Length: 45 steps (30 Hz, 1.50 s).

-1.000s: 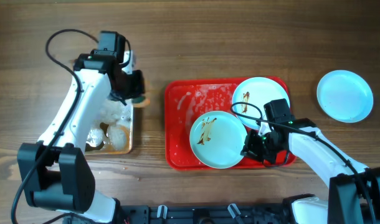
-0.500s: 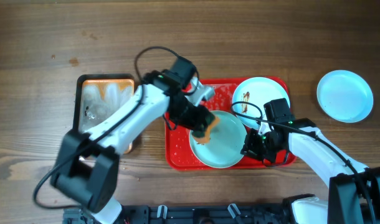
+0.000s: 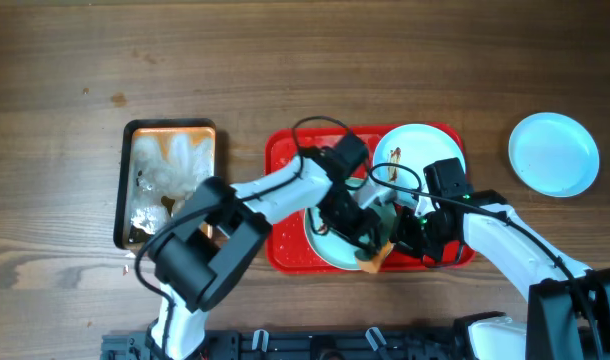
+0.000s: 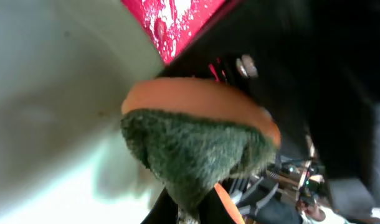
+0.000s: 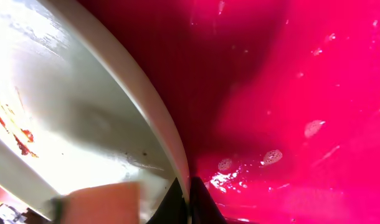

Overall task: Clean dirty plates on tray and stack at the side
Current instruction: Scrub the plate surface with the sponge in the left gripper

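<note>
L gripper (image 3: 363,232) was seen clamped on an orange/green sponge (image 4: 196,146), w/ the orange side toward the front plate (image 5: 84,118), which was set on the red tray (image 3: 285,160). R gripper (image 5: 184,200) was pinched shut on that plate's rim, at the tray's front right. A rear plate (image 3: 425,150) w/ brown smears was set at the tray's back right. A third plate (image 3: 553,153), clean, was laid on the table, well apart to the right. A metal tray (image 3: 171,126) w/ foam was seen at far left.

We see a wooden counter (image 3: 385,60) carrying the red tray (image 3: 285,155) near its middle. Left of that tray, apart from it, lies a dark metal tray (image 3: 170,126); well right, one clean plate (image 3: 553,152).
</note>
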### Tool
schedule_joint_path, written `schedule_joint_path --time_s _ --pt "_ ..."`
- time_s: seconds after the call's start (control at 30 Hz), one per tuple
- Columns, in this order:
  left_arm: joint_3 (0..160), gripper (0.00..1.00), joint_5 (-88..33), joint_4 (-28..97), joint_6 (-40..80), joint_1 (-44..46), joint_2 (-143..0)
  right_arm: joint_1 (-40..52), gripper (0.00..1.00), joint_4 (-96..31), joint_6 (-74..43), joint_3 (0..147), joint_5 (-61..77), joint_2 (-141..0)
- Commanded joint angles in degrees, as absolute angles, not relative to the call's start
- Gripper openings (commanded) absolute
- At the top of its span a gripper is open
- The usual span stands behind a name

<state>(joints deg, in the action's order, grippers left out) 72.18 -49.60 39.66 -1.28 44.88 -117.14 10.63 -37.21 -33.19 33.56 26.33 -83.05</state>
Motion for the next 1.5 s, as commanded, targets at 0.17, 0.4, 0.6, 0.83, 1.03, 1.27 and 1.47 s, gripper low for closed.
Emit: schedule_joint_path --time_s 0.17,0.4,0.6,0.83,1.03,1.27,1.47 --pt "72.10 0.04 -21.96 42.17 13.32 41.23 -120.14 10.92 0.04 -38.20 -33.58 33.19 24.45 -83.81" --pt "72.10 0.04 11.57 42.85 15.92 38.87 -120.14 10.92 0.04 -38.41 -33.65 33.19 24.45 -83.81" --pt "72.10 0.04 -3.77 46.19 7.81 38.94 -120.14 10.92 0.05 -38.46 -33.61 33.19 24.45 -83.81" --pt "72.10 0.04 -48.95 49.41 -12.08 42.68 -120.14 10.92 0.04 -38.44 -33.01 33.19 24.43 -83.81" --pt "72.10 0.04 -48.12 48.53 -10.39 43.27 -120.14 10.92 0.04 -38.46 -33.01 33.19 24.43 -83.81" --pt "72.10 0.04 -14.44 43.86 9.50 40.03 -120.14 10.92 0.03 -38.63 -32.99 33.19 24.43 -83.81" --pt "72.10 0.04 11.31 42.87 16.01 38.44 -121.58 10.92 0.04 -39.18 -32.99 33.19 24.40 -83.81"
